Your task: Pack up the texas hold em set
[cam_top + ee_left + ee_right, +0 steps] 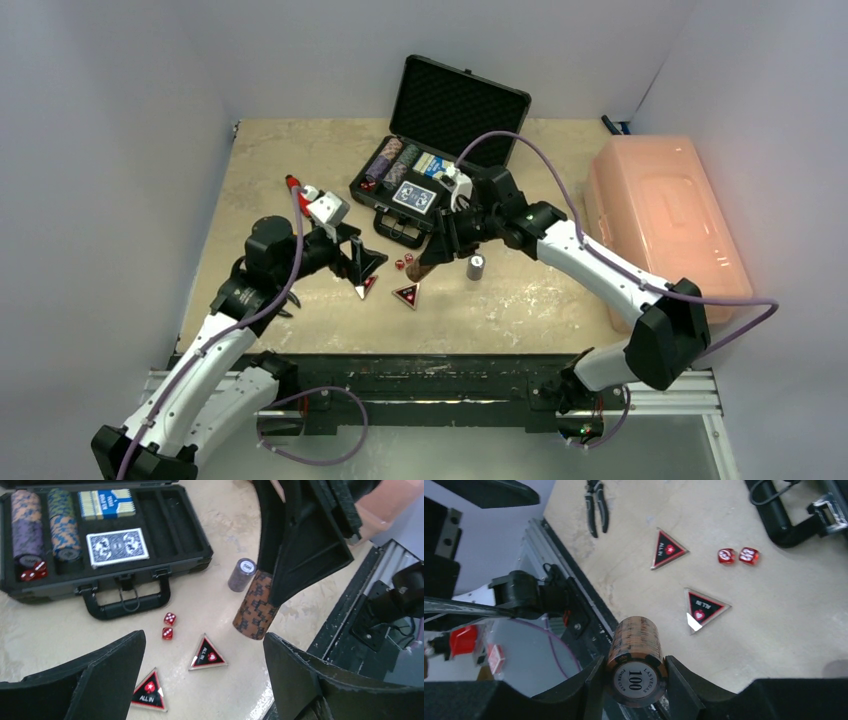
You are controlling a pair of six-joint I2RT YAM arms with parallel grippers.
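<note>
The black briefcase (385, 212) (172, 527) lies open on the table, its foam lid (458, 95) upright. Inside are two chip stacks (26, 527) (63, 525), two card decks (117, 546) (106, 503) and red dice (33, 571). My right gripper (634, 662) (440, 250) is shut on a brown chip stack (636, 652) (256, 606), held tilted above the table in front of the case. A grey chip stack (476, 266) (242, 574) stands beside it. Two red dice (168, 625) and two triangular buttons (207, 654) (149, 691) lie below my open left gripper (202, 636) (360, 265).
A large pink translucent bin (665, 220) takes up the right side of the table. Dark pliers (596, 507) lie near the front edge on the left. The metal rail with the arm bases (440, 365) runs along the near edge.
</note>
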